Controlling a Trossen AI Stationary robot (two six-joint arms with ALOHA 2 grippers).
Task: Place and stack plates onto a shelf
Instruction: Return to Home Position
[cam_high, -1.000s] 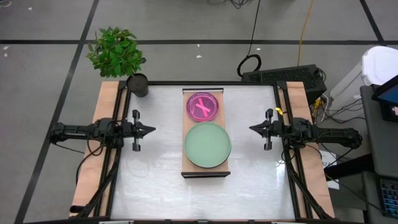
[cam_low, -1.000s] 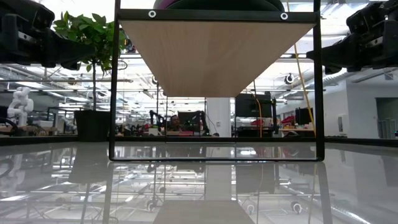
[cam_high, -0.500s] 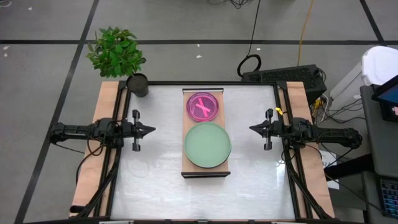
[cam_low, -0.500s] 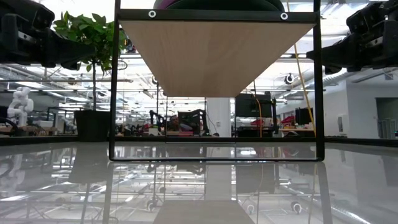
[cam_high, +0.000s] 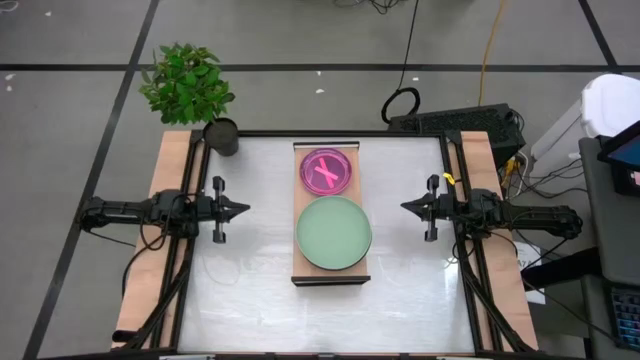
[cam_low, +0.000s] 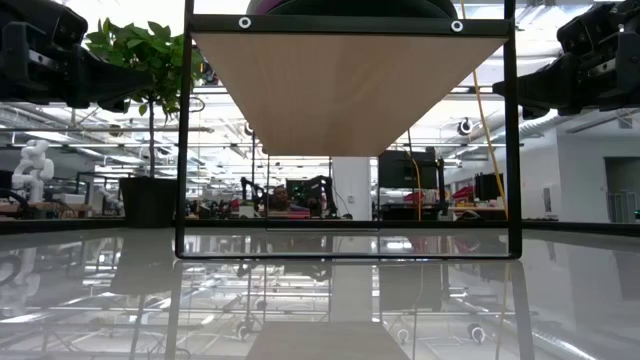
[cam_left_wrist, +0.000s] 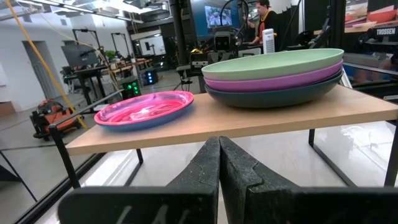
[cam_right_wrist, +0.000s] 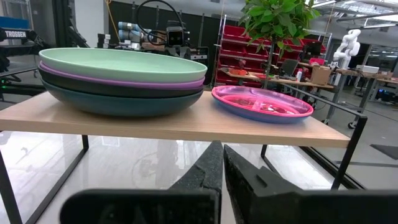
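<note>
High view: showing the shelf (cam_high: 331, 277) standing lengthwise in the middle of the table (cam_high: 250, 290), bearing a green plate (cam_high: 334, 232) on the half lower in the picture and a pink plate (cam_high: 326, 171) on the upper half, the two just beside each other; showing the left gripper (cam_high: 245, 209) hanging over the table's left part and the right gripper (cam_high: 405, 207) over its right part, both pointing inward at the shelf, well apart from it, pressed fully together and holding nothing; showing a potted plant (cam_high: 186, 82) sitting at the table's upper left corner. Low view: looking up at the shelf's pale wooden underside, raised on a thin black frame (cam_low: 182, 140), with an arm reaching in at each upper corner. Left wrist view: looking past closed fingers (cam_left_wrist: 205, 165) at the green plate lying on a purple plate (cam_left_wrist: 273, 76), that in turn lying on a dark plate (cam_left_wrist: 273, 94), with the pink plate sitting apart on the same board; catching a person (cam_left_wrist: 266, 15) far behind. Right wrist view: showing the same stack and the pink plate from the other side, past fingers meeting at their tips and gripping nothing.
</note>
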